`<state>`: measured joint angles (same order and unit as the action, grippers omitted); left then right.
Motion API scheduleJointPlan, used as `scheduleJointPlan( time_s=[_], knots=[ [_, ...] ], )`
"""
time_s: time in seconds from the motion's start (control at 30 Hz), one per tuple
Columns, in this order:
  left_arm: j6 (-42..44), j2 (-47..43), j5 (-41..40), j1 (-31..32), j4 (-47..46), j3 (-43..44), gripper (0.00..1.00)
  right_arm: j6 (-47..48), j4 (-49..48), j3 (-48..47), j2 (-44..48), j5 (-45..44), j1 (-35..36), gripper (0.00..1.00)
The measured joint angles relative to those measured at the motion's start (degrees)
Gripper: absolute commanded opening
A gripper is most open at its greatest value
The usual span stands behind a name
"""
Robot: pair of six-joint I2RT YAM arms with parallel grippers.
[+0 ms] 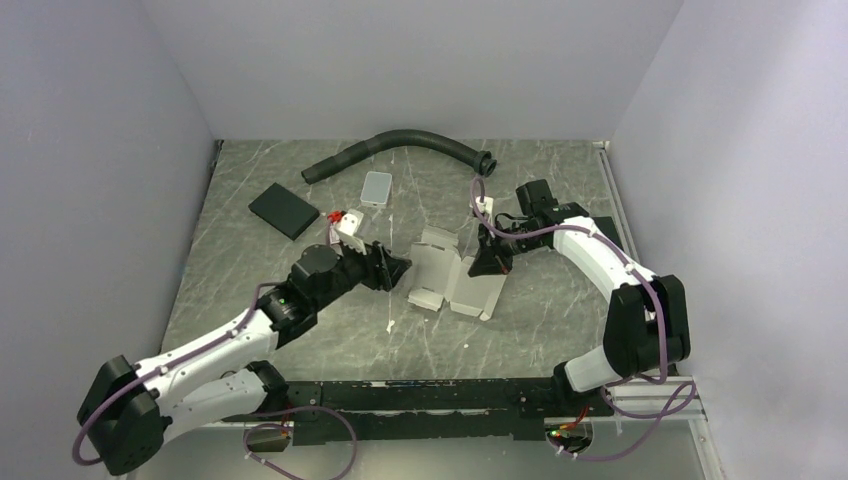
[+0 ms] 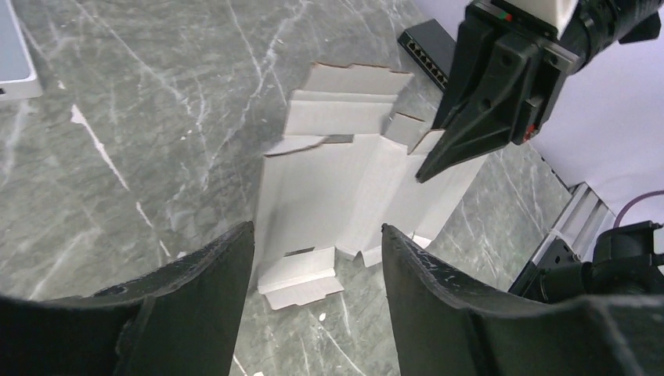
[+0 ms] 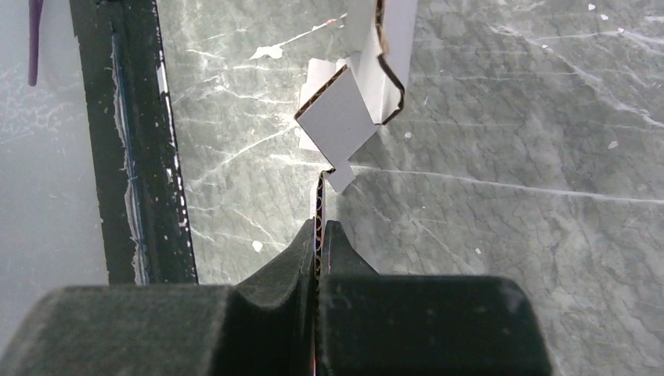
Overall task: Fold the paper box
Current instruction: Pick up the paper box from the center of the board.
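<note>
Grey marble-patterned tabletop [image 1: 560, 200]. Right gripper [image 3: 319, 235]: fingers pressed together, pinching one panel edge of the white thin-cardboard die-cut paper box [image 1: 450, 275], which lies mid-table; grip at its three o'clock. Left gripper [image 2: 317, 231]: fingers spread, empty, at the box's nine o'clock. Handling, judged: light, flexing at creases, easily crushed; take by panel edges. Only the right wrist view shows the pinch; the left wrist and top views show the flap layout.

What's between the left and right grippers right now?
The box, lying partly unfolded, as the top view shows. The right gripper is shut on its edge; the left gripper is open, facing it.
</note>
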<state>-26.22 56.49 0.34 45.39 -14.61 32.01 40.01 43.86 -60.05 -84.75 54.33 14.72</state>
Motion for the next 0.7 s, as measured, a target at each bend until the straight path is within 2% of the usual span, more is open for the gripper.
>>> scheduleJointPlan(
  time_s=[0.1, 0.3, 0.43, 0.53, 0.7],
  knots=[
    [0.07, -2.56, 0.35, -1.75, 1.16, -1.18, 0.73, 1.42, 0.28, 0.0, 0.44, -0.22, 0.0, 0.0],
    [0.22, -2.29, 3.15, -5.7, 3.04, -1.66, 0.71, 3.56, 1.38, 0.0, 0.46, -0.24, 0.0, 0.0],
    [-1.86, 1.07, 9.11, -12.35, 2.45, -1.55, 0.71, 4.31, 1.97, 0.0, 0.48, -0.24, 0.0, 0.0],
    [-4.66, 4.61, 14.84, -17.11, -1.29, -1.55, 0.72, 4.63, 2.23, 0.0, 0.48, -0.26, 0.0, 0.0],
    [-4.5, 7.23, 22.93, -17.75, -4.83, -0.83, 0.77, 5.77, 2.97, -0.04, 0.48, -0.28, 0.0, 0.0]
  ],
)
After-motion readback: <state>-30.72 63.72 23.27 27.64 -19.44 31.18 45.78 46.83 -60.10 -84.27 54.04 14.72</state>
